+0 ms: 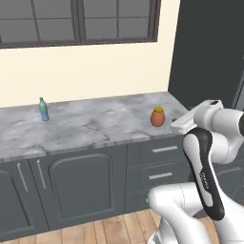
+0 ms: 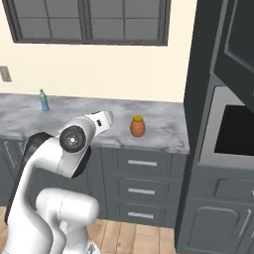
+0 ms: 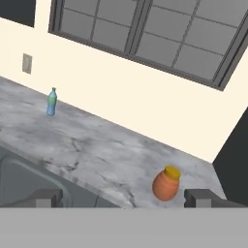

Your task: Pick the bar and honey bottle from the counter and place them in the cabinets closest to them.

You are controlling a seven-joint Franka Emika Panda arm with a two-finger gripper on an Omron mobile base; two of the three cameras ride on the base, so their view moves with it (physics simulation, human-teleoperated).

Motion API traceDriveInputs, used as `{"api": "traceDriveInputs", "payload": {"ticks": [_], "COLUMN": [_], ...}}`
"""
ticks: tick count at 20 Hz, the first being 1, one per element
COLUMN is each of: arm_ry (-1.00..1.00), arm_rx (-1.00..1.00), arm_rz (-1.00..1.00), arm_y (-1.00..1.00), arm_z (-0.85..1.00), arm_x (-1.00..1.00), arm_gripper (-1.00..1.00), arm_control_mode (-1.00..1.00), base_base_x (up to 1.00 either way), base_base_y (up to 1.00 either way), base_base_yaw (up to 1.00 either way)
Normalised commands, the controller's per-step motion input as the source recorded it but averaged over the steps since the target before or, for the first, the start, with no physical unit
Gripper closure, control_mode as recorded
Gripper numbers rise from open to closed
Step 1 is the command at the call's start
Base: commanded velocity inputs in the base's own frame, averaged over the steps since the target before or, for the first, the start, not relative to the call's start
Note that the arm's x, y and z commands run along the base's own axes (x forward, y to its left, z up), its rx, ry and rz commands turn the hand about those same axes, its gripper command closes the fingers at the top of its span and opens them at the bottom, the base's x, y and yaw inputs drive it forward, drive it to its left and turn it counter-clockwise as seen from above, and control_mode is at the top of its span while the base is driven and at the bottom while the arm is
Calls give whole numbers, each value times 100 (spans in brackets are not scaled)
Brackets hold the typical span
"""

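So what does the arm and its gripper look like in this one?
The arm is glossy white with rounded shells and dark, nearly black joint sections; one dark section carries small pale lettering, too small to read. A round dark cap with a grey hub sits on one joint. The gripper shows two small, blocky dark grey fingertips.

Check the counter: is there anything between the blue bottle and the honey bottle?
Nothing. Between the blue bottle and the honey bottle lies bare marbled counter; the left base view shows the whole stretch.
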Motion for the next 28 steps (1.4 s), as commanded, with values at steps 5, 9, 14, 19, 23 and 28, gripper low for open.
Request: {"api": "traceDriveInputs", "payload": {"ticks": [5,9,14,19,23,28], "arm_ry": [0,0,0,0,3,5], "arm_rx": [0,0,0,0,0,0], "arm_rz": [0,0,0,0,0,0], "arm_y": [0,0,0,0,-5,-22], "arm_z": [0,0,0,0,-12,-33], "arm_x": [0,0,0,0,5,2], "arm_gripper": [-100,-100,-100,-100,-100,-100], "arm_control_mode": [100,100,100,-100,-100,-100], "base_base_x": [64,61,31,0,0,0], "base_base_y": [-4,-6,-1,0,0,0], "base_base_yaw": [0,0,0,0,0,0]}}
